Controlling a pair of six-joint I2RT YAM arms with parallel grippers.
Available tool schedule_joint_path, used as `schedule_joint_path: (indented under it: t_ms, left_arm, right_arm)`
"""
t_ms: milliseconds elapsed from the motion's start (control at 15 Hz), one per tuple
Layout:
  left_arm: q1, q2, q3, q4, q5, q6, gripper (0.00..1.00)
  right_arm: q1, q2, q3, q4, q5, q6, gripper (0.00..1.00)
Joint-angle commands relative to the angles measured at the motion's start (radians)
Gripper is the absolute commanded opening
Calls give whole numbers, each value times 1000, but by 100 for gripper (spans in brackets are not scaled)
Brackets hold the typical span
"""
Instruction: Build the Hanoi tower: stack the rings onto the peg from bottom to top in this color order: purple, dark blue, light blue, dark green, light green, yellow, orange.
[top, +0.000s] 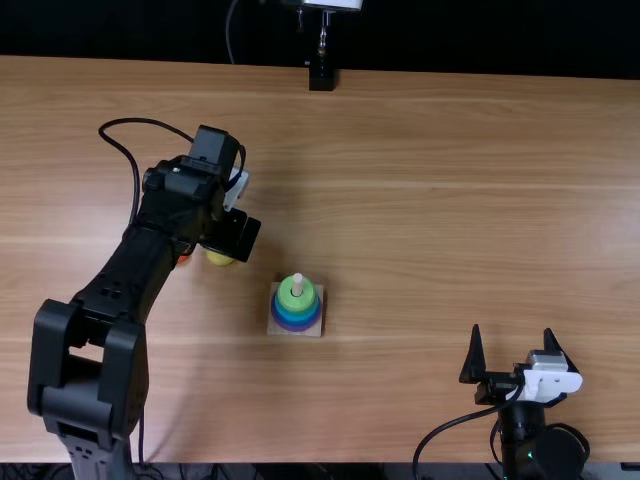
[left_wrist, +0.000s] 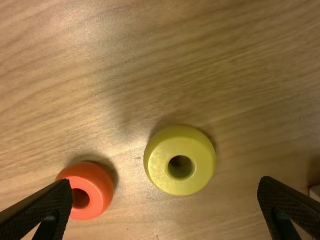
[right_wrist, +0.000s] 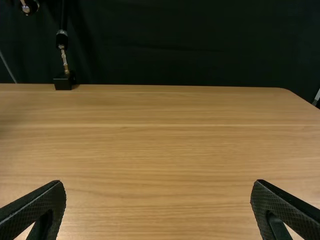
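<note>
My left gripper (top: 236, 234) stands open above the yellow ring (top: 220, 258) and beside the orange ring (top: 183, 259), left of the peg's base. In the left wrist view the yellow ring (left_wrist: 187, 172) lies flat between the spread fingers of my left gripper (left_wrist: 165, 184); the orange ring (left_wrist: 95, 185) is by one fingertip. A wooden peg (top: 297, 284) on a square base (top: 313, 330) carries stacked rings: light green (top: 294, 299) on top, blue ones under it, purple (top: 298, 326) lowest. My right gripper (top: 512, 334), also open (right_wrist: 159, 184), is empty near the front edge.
A small black stand (top: 321, 78) is at the table's far edge, and in the right wrist view the same stand (right_wrist: 64, 81) appears far off. A black cable (top: 452, 424) loops beside the right arm. Bare table (top: 430, 230) lies between the tower and the right gripper.
</note>
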Motion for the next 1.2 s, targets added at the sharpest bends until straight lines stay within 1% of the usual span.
schedule_joint_path:
  t_ms: [0, 1133]
  left_arm:
    - [-9, 32, -21, 3, -3, 12, 100]
    - [-23, 118, -17, 2, -5, 12, 100]
  right_arm:
    - [-6, -13, -15, -20, 19, 8, 100]
    - [-8, -13, -15, -20, 19, 8, 100]
